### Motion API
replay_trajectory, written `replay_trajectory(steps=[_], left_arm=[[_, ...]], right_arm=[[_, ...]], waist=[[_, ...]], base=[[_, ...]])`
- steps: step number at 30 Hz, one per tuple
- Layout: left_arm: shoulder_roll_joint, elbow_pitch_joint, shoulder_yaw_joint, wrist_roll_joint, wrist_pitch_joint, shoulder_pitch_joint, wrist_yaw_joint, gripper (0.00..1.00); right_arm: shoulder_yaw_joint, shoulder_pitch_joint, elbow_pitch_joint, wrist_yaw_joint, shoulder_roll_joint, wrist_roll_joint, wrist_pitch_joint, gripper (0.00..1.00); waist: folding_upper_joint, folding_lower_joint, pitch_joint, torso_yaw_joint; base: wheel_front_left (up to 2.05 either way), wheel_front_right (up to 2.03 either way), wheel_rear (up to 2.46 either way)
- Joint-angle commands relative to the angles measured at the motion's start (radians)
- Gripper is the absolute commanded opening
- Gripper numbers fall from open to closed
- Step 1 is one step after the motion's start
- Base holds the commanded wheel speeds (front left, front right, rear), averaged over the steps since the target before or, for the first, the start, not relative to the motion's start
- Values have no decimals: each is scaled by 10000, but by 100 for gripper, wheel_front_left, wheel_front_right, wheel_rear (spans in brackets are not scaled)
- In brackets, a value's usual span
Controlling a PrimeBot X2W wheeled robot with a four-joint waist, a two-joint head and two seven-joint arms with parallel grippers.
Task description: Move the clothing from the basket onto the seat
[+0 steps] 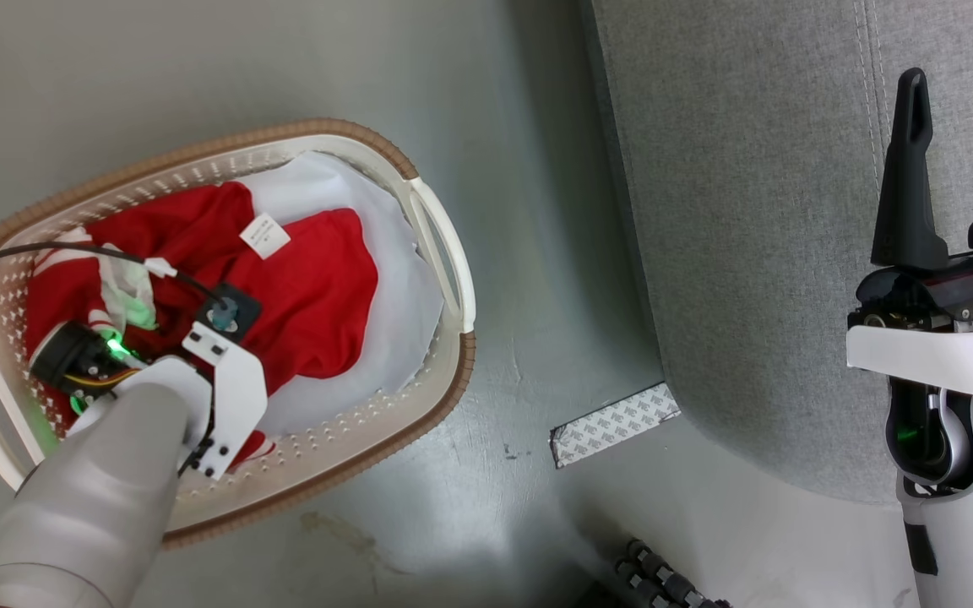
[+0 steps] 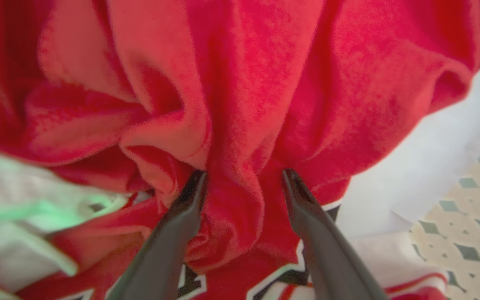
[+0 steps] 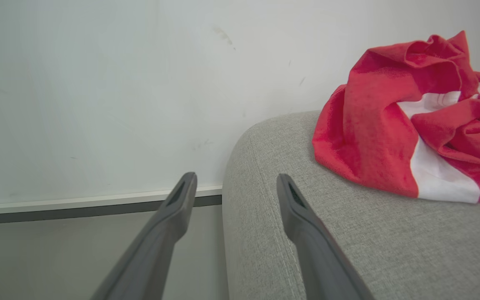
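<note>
A fold of clothing (image 2: 244,83) is straddled by the spread, unclenched fingers of the left gripper (image 2: 244,173); the right gripper (image 1: 951,74) is likewise released, the seat (image 1: 748,211) beneath its fingers.

White cloth pad (image 2: 431,166) lay just right of the left gripper (image 2: 245,173) tips. Patterned tape strip (image 1: 615,425) lay flat on the grey floor (image 1: 495,211), between the two grippers. Scuffed pale wall (image 3: 98,83) with baseboard (image 3: 77,206) stood ahead of the right gripper (image 3: 236,176), mostly to its left.
</note>
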Motion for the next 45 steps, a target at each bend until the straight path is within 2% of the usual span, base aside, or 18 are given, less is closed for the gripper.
replay_trajectory(steps=[1, 2, 7, 13, 21, 29, 37, 45], left_arm=[[38, 66, -41, 65, 18, -54, 22, 10], [47, 68, -51, 33, -33, -44, 22, 0], [145, 89, -16, -169, -287, 66, 22, 0], [-243, 105, 126, -555, -828, 318, 24, 0], [-1075, 4, 147, -1014, -1743, 763, 19, 0], [-1898, -454, -56, -1951, -2625, 1654, 17, 0], [-2217, -1079, -290, -3023, -3302, 2465, 16, 0], [-2293, -2123, -347, -3756, -3853, 2764, 15, 0]], right_arm=[[-13, 52, 2, -22, 25, 52, 7, 100], [-21, 52, 33, -22, 25, 67, 7, 100], [13, -57, 161, -22, 21, 123, 7, 100], [-121, -163, 302, -22, 18, -43, 7, 100], [-347, 166, 605, -22, 12, -540, 8, 100], [-553, 775, 1089, -22, -79, -974, 8, 100], [-411, 1558, 1590, -22, -601, -944, 8, 100], [-254, 2246, 1948, -22, -899, -700, 8, 100]], waist=[[0, -1, 2, 0], [0, -1, -7, -8], [0, -1, -153, -73], [0, -1, -868, 216], [0, -1, -2512, 812], [0, -1, -4731, 1457], [0, -1, -6652, 2112], [0, -1, -7879, 2831]], base=[[0, 0, 0], [0, 0, 0], [0, 0, 0], [0, 0, 0], [0, 0, 0], [0, 0, 0], [0, 0, 0], [0, 0, 0]])
